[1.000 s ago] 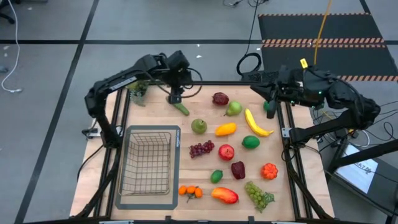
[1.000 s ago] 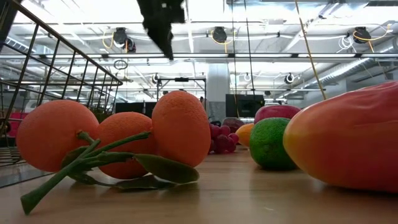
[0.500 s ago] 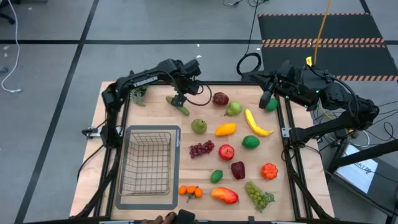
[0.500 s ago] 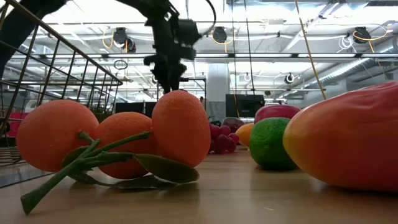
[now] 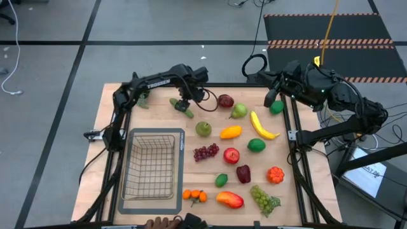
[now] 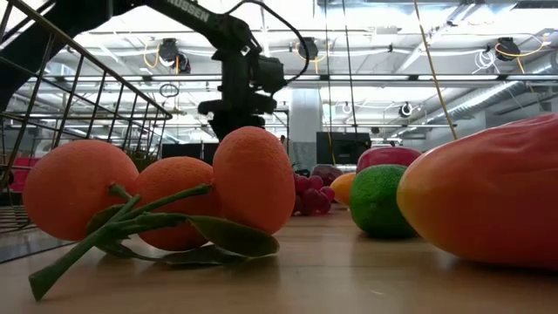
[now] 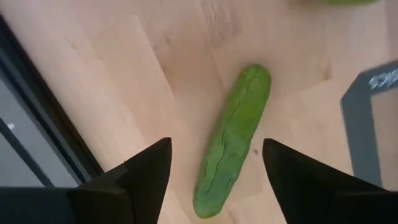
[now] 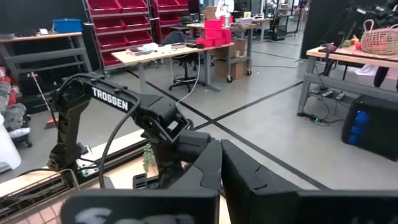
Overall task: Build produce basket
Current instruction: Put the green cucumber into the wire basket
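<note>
- Wooden tabletop (image 5: 210,159) carries scattered produce; the wire basket (image 5: 150,166) sits at its left.
- Left tool (image 5: 184,105) hangs spread over the cucumber (image 7: 231,140), not touching it.
- Right tool (image 5: 272,98) waits closed at the far right edge.

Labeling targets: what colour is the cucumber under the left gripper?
Green, slightly mottled with a lengthwise crease. The cucumber shows best in the left wrist view, between the left gripper fingers.

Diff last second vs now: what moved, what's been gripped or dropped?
The left gripper lowered toward the cucumber; it hangs open over the cucumber, which rotated slightly. Nothing gripped. The right gripper, shut, drifted slightly. Basket and other produce unchanged.
</note>
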